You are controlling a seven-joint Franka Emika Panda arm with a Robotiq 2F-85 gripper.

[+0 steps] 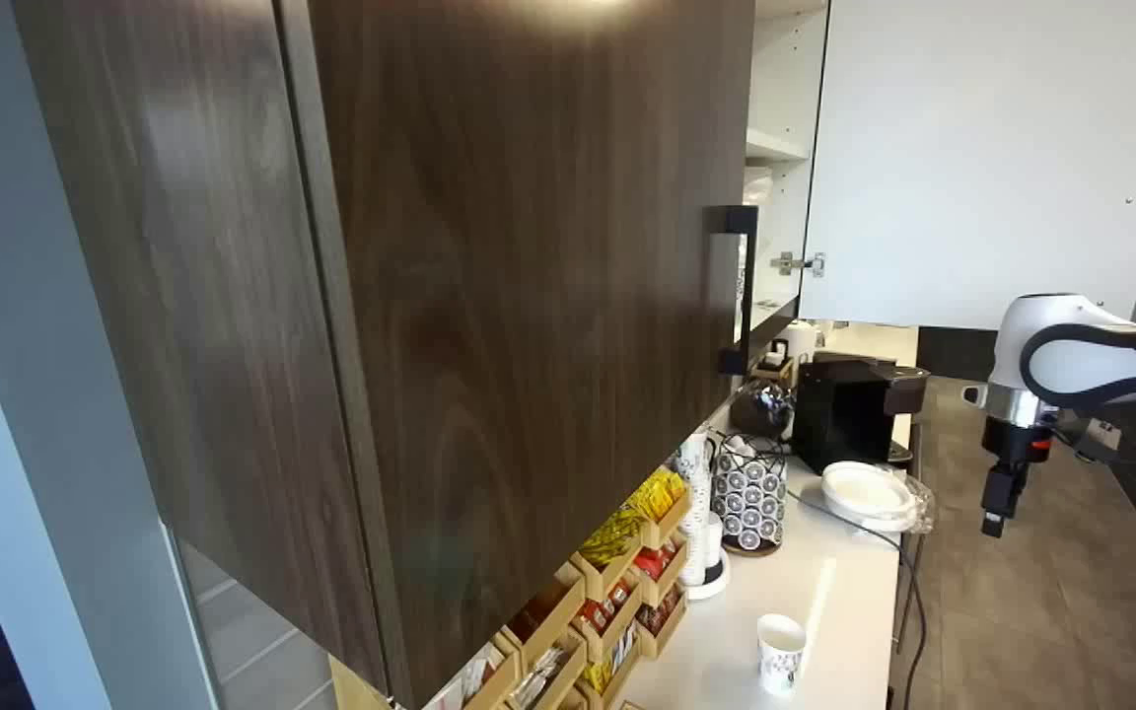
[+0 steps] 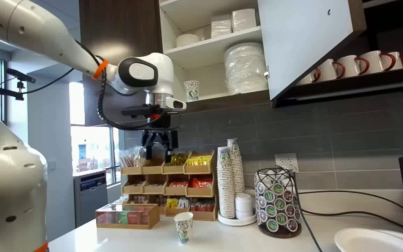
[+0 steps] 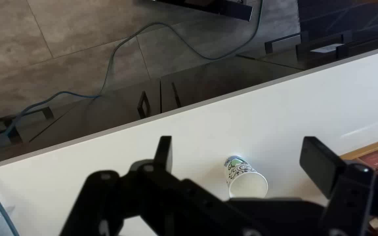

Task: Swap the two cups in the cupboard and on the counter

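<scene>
The claw [image 2: 158, 155] hangs spread wide with nothing between its fingers, well above the desk cup [image 2: 183, 226], which stands upright on the desk [image 2: 135, 241]; the cupboard cup [image 2: 191, 91] stands upright, low inside the cupboard [image 2: 169, 33], at the left of its opening. In the wrist view the desk cup shows between the fingers; in an exterior view the claw seems to hang to the right of the desk's front edge, out over the floor [image 1: 1041, 631]; a straight drop from there would likely miss the desk cup or strike that edge. Both cups look like thin paper; a finger brushing a rim could tip one, and a hard squeeze could crush it; the cupboard cup seems close to the front lip and near the left side, so a nudge while reaching in could send it off; the handle [image 1: 749, 286] beside the opening could catch a widely spread claw. With one claw for two cups, the first moved likely needs a spare spot; set down too near the stack of cups [image 2: 226, 192] or the box [image 2: 128, 216], it could be jostled over; the two also look alike and might be confused.
</scene>
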